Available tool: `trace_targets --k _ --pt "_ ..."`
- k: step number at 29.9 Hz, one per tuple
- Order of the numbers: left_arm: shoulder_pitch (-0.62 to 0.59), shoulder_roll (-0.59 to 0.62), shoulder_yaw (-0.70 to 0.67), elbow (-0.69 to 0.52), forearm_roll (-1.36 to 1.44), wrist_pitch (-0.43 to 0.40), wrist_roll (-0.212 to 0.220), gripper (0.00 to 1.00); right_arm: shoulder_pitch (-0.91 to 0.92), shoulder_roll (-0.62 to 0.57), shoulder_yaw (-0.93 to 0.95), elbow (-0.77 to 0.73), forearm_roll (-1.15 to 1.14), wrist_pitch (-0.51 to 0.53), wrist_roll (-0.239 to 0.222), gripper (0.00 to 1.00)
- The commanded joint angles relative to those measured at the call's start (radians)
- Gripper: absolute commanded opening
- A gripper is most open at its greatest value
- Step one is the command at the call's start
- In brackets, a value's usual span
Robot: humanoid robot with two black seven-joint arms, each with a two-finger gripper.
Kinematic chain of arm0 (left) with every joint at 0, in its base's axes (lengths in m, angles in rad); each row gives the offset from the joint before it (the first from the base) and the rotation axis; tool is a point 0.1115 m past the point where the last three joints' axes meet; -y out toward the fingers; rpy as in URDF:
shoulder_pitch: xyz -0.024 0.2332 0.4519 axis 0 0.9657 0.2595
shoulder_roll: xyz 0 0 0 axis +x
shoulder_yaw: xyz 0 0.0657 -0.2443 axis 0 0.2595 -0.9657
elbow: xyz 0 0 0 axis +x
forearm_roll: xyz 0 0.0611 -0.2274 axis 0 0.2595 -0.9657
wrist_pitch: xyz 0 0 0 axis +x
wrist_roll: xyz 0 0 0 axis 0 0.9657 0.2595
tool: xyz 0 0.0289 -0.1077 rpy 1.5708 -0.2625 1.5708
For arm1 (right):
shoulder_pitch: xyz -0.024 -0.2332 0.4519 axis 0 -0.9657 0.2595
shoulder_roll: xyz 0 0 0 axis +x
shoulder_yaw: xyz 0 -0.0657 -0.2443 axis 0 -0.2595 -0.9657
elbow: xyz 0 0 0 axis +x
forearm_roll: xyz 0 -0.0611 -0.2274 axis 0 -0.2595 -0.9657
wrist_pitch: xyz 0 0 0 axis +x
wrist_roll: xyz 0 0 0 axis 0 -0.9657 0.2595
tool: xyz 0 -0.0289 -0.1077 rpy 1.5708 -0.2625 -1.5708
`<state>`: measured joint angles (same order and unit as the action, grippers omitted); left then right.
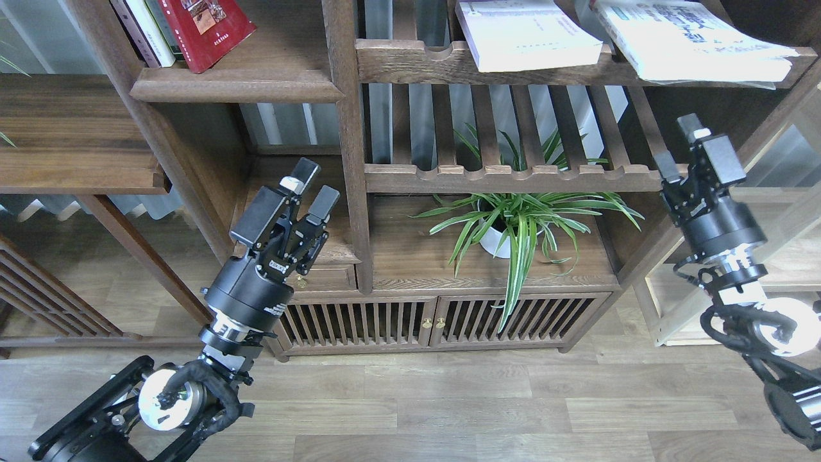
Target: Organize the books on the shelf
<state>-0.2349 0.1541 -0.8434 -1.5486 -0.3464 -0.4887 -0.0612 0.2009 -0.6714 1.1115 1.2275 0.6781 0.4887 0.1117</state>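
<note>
A potted spider plant (507,221) is seen in the lower compartment, between both raised tools. The dark red book (208,29) leans on the shelf (237,85) at upper left, its top cut off; two pale books (529,35) lie on the slatted rack (462,64). Left tool (310,186) and right tool (683,151) — both open, nothing held.

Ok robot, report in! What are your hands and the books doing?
Left gripper open, empty; right gripper open, empty. Dark red photo-cover book leaning on solid brown shelf. Two white books on slatted rack. Nothing blocking.
</note>
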Motion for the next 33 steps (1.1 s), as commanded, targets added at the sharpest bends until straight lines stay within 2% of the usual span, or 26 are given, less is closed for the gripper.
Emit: trace_targets --k 1,16,22,33 --pt "0.000 -0.008 0.023 0.018 0.007 0.000 0.000 0.96 0.000 -0.022 0.014 0.001 0.000 0.000 0.000 0.98" --pt "0.058 -0.057 0.056 0.047 0.017 0.000 -0.003 0.98 0.055 -0.060 0.042 0.001 0.076 0.000 -0.001 0.95" --pt "0.046 -0.071 0.056 0.059 0.018 0.000 -0.002 0.98 0.124 -0.062 0.042 0.001 0.115 0.000 -0.006 0.95" --pt "0.031 -0.091 0.043 0.059 0.043 0.000 0.001 0.98 0.129 -0.051 0.024 -0.016 0.115 -0.024 -0.015 0.95"
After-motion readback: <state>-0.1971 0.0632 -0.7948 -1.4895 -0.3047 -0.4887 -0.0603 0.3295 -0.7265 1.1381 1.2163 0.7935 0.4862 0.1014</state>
